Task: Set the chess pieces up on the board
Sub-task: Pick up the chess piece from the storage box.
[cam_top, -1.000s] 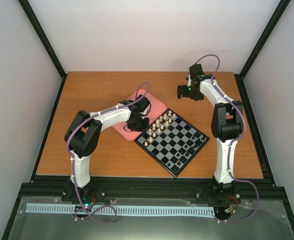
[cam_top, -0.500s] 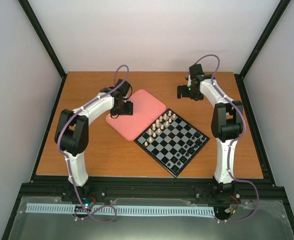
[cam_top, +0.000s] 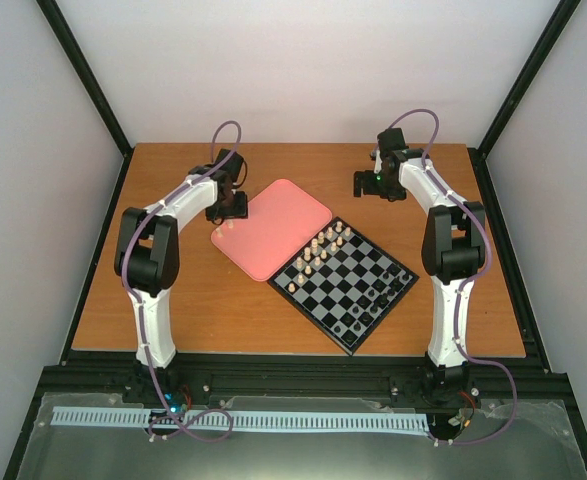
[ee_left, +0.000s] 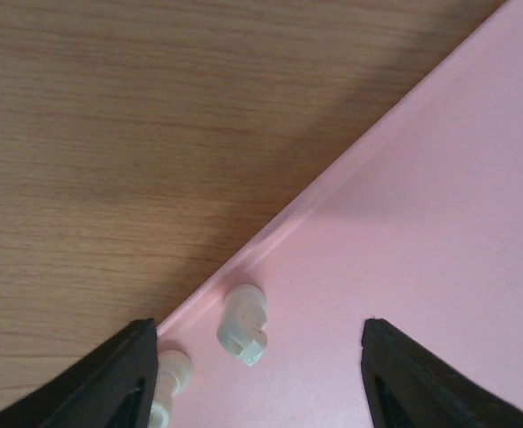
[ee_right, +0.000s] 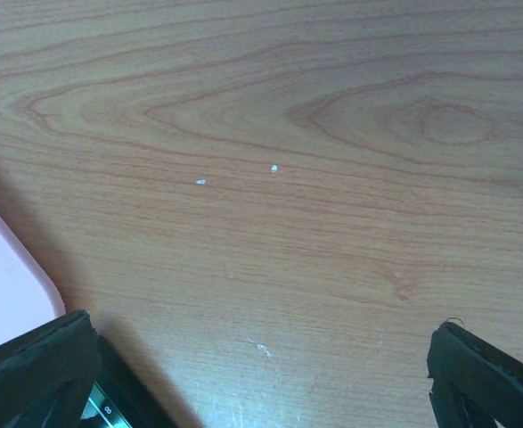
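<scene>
Chess pieces (cam_top: 318,248) in cream stand bunched along the far-left side of the board (cam_top: 348,290) in your overhead view, and small black pieces (cam_top: 371,300) are dotted along its near-right side. The board lies turned like a diamond on the wooden table (cam_top: 173,300), just beside the pink tray (cam_top: 283,215)

Your left gripper (cam_top: 228,205) hangs over the tray's left edge with its jaws spread wide and nothing in them. From the left wrist you can see a loose cream piece (ee_left: 242,323) on the tray close to its rim, between the fingers but touching neither. A second cream piece (ee_left: 169,385) sits right against the left-hand finger (ee_left: 118,374), partly hidden; you cannot tell whether either piece is upright

Your right gripper (cam_top: 365,183) is over bare table beyond the board, well apart from it, jaws fully open and holding nothing
</scene>
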### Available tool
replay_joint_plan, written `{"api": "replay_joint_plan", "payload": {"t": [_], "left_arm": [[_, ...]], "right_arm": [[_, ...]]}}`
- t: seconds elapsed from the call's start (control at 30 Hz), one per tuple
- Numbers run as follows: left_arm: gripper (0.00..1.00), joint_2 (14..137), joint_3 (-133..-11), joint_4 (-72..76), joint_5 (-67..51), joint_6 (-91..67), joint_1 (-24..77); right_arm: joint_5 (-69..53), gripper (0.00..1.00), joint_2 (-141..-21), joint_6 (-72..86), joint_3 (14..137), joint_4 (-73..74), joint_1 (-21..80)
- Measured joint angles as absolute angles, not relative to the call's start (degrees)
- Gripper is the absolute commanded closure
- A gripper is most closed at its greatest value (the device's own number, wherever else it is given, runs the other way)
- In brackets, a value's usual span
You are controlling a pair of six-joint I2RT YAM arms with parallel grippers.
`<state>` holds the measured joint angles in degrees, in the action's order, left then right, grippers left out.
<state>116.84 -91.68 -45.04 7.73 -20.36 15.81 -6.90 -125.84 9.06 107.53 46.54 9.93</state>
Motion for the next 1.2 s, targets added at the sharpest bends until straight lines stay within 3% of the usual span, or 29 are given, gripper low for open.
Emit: {"api": "replay_joint_plan", "payload": {"t": [0.13, 0.8, 0.97, 1.1, 1.2], "left_arm": [[0.54, 118.1, -91.98, -45.15, 7.73, -19.7, 15.75], [0.66, 121.23, -92.82, -45.65, 7.7, -19.7, 15.53], [0.77, 121.8, -93.27, -46.04, 7.7, -19.75, 15.29], [0.92, 121.91, -93.27, -46.22, 7.68, -19.81, 15.11], [0.95, 121.91, -93.51, -46.35, 7.7, -19.64, 15.07]], "right_arm": [[-6.9, 0.0, -125.84, 9.06, 107.53, 46.54, 9.93], [-6.61, 0.0, -125.84, 9.04, 107.53, 46.92, 9.93], [-6.42, 0.0, -125.84, 9.04, 107.55, 46.92, 9.93], [-6.39, 0.0, -125.84, 9.04, 107.55, 46.92, 9.93], [-6.39, 0.0, -125.84, 9.04, 107.55, 46.92, 9.93]]}}
